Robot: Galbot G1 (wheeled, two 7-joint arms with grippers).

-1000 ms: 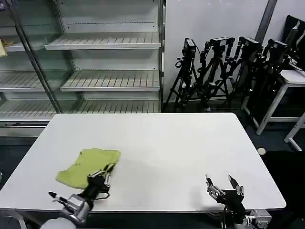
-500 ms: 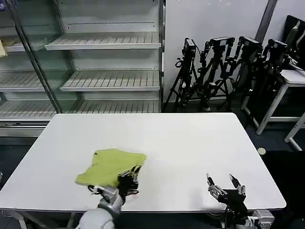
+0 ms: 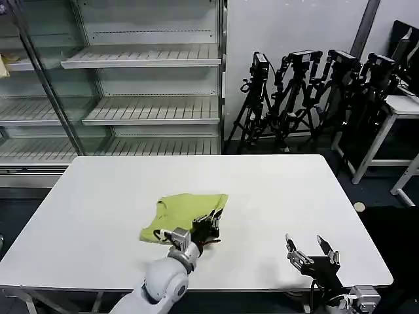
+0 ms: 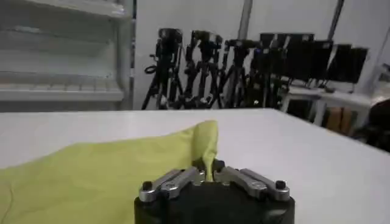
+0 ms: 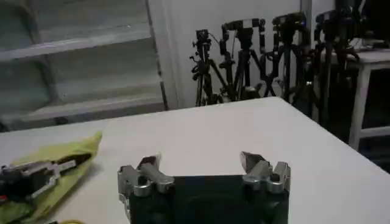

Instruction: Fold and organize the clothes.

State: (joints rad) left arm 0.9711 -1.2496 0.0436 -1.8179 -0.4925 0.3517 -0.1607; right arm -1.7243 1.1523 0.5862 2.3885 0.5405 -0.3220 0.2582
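Where the head view looks down on the white surface point(image 3: 275, 196), the lime T-shirt point(image 3: 183, 212) lies folded into a loose bundle a little left of centre, nearer the front edge than the back. The left gripper point(image 3: 208, 227) sits at the shirt's right front corner, its fingers clenched on the cloth there, with the grey arm running back toward the front edge. The right gripper point(image 3: 312, 252) hovers low over the front right part of the surface, well apart from the shirt, its fingers spread and holding nothing. Behind the surface stand a white shelving unit point(image 3: 144, 78) and a cluster of black tripods point(image 3: 308, 91) against the wall.

From the left wrist view, the left gripper point(image 4: 213, 173) has its two fingers drawn together on a raised fold of the T-shirt point(image 4: 103, 173), which rises to a point just beyond the fingers and spreads away across the surface point(image 4: 304, 146) to one side. The tripods point(image 4: 207, 67) line the far wall.

From the right wrist view, the right gripper point(image 5: 204, 164) shows its fingers point(image 5: 253, 163) parted over bare surface point(image 5: 201, 131), nothing between them. Farther off, the left gripper point(image 5: 52, 169) grasps the edge of the T-shirt point(image 5: 58, 155), whose corner sticks up beyond it. The tripods point(image 5: 262, 55) and the shelving unit point(image 5: 73, 67) stand behind.
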